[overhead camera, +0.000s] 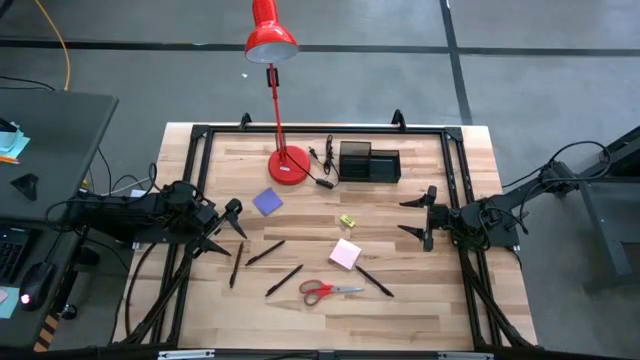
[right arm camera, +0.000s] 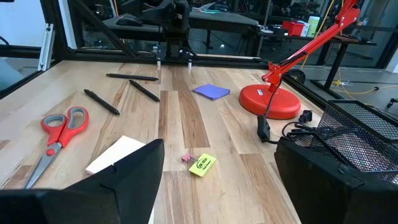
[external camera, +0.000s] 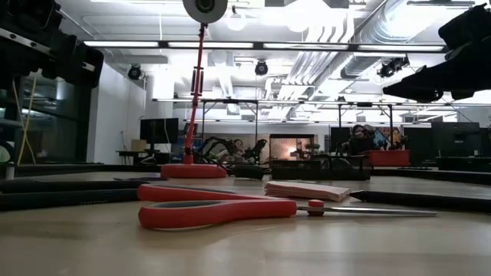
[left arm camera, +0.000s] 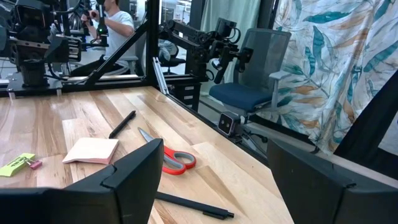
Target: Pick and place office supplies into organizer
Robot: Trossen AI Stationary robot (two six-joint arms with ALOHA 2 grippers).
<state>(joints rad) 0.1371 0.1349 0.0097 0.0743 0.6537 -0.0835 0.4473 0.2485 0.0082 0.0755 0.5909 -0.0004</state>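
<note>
**Both grippers open and empty; supplies lie loose on the table**

The left gripper (overhead camera: 228, 228) sits at the left-centre of the high view, above the table's left edge. Its jaws stand apart and hold nothing. The right gripper (overhead camera: 418, 214) sits at the right-centre of the high view, jaws likewise spread and empty, pointing toward the table's middle.

The organizer (overhead camera: 368, 162), a black mesh tray, stands in the upper centre of the high view, near the table's far edge. It is just right of the red lamp base (overhead camera: 288, 165). The lamp's black cable (overhead camera: 322, 165) runs between the base and the tray.

Supply positions in the high view:

- The purple-blue pad (overhead camera: 267, 202) lies flat left of centre, below the lamp base.
- The yellow piece (overhead camera: 347, 221) lies at centre, below the organizer.
- The pink note pad (overhead camera: 346, 253) lies just below the yellow piece.
- The red-handled scissors (overhead camera: 328, 290) lie in the lower centre, blades pointing right.
- Four dark pens (overhead camera: 266, 252) lie scattered across the lower half: one nearly upright at lower left, two slanted left of the scissors, one slanted right of the pink note pad.

All supplies rest on the wooden table (overhead camera: 440, 290), outside the organizer.
</note>
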